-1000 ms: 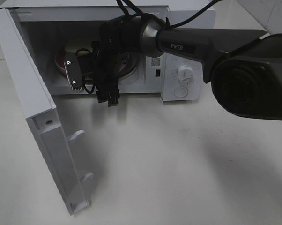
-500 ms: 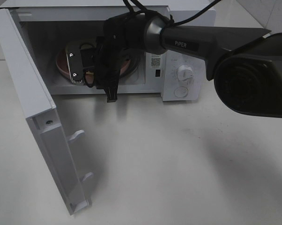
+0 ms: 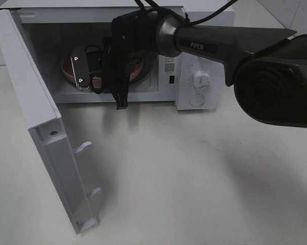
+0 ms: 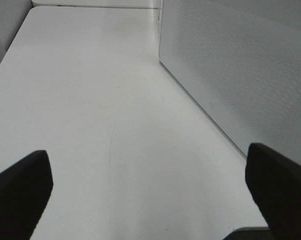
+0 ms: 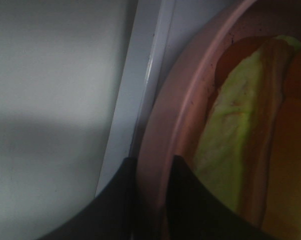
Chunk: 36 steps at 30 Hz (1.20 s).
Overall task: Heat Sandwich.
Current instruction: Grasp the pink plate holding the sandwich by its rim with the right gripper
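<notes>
The sandwich (image 5: 230, 140), with pale yellow-green filling and reddish-brown meat, lies on a round pink plate (image 5: 175, 110) inside the open microwave (image 3: 204, 30). My right gripper (image 3: 78, 70) reaches into the cavity, and in the exterior high view it hides most of the sandwich. Its two dark fingers (image 5: 115, 200) pinch the plate's rim, one on each side. The plate (image 3: 136, 69) shows pink behind the wrist. My left gripper (image 4: 150, 190) hangs open over bare table beside the microwave's perforated side wall (image 4: 240, 65), holding nothing.
The microwave door (image 3: 36, 112) stands swung wide open toward the front left. Two white dials (image 3: 202, 80) sit on the control panel to the right of the cavity. The right arm's big dark link (image 3: 276, 81) fills the upper right.
My right gripper has moved a little deeper and higher in the cavity. Its jaws have drawn together onto the plate's rim. The left arm has not moved.
</notes>
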{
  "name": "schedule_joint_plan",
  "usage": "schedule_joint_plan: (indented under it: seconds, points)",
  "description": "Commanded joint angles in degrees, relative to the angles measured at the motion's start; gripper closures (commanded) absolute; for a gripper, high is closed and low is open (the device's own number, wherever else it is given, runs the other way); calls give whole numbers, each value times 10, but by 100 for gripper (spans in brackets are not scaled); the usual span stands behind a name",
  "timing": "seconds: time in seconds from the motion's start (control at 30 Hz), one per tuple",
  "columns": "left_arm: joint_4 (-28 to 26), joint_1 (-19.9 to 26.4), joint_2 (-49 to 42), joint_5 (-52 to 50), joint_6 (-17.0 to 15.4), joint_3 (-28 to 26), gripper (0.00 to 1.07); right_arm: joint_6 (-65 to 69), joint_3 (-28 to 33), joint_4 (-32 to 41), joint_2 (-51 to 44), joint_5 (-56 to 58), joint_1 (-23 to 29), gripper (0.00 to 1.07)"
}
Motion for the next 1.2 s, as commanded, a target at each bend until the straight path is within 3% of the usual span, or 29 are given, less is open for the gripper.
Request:
schedule_joint_plan:
  seconds: [0.03, 0.27, 1.2]
  points:
    - [1, 2, -4, -5, 1, 0, 7, -11, 3, 18, 1, 52, -4, 107]
    - [1, 2, -4, -5, 1, 0, 7, -22, 12, 17, -11, 52, -3, 107]
    - [1, 2, -4, -5, 1, 0, 7, -84, 189, 5, -151, -44, -4, 107]
